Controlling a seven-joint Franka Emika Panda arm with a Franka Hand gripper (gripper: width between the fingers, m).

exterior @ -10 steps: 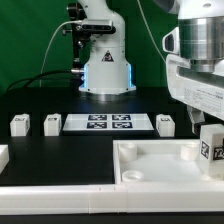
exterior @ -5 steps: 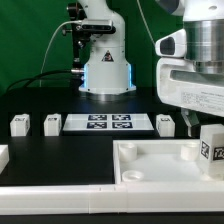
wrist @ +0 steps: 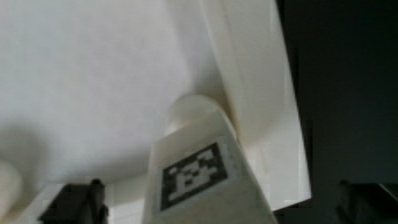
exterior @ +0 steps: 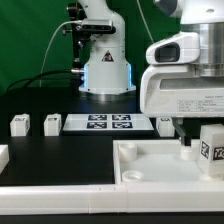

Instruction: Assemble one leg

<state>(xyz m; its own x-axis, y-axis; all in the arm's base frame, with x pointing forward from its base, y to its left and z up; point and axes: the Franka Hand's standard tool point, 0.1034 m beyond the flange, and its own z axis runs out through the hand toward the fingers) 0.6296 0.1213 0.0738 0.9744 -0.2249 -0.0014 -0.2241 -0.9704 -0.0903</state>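
The arm (exterior: 190, 85) is seen reaching down from above at the exterior view's right. Its broad white wrist housing fills that side of the picture and is held low over the table (exterior: 60, 145). The hand is pointed straight down over the far right part of the large white panel (exterior: 150, 172), which lies along the near edge of the table. In the wrist view the panel (wrist: 89, 90) is seen as a pale surface with a raised rim.

The marker board (exterior: 108, 123) lies flat farther back, near the middle of the table. Three other legs are set in the same row: two (exterior: 19, 124) (exterior: 52, 123) to the board's left in the exterior view and one (exterior: 166, 124) just beside its right end.

The leg (exterior: 212, 146) stands upright on the panel toward the exterior view's right, with its tag facing the camera. The gripper (exterior: 186, 146) is held just beside it there. In the wrist view the leg (wrist: 199, 165) is seen between the two dark fingertips (wrist: 75, 205) of the gripper (wrist: 219, 205). The jaws are spread wide, and nothing is gripped.
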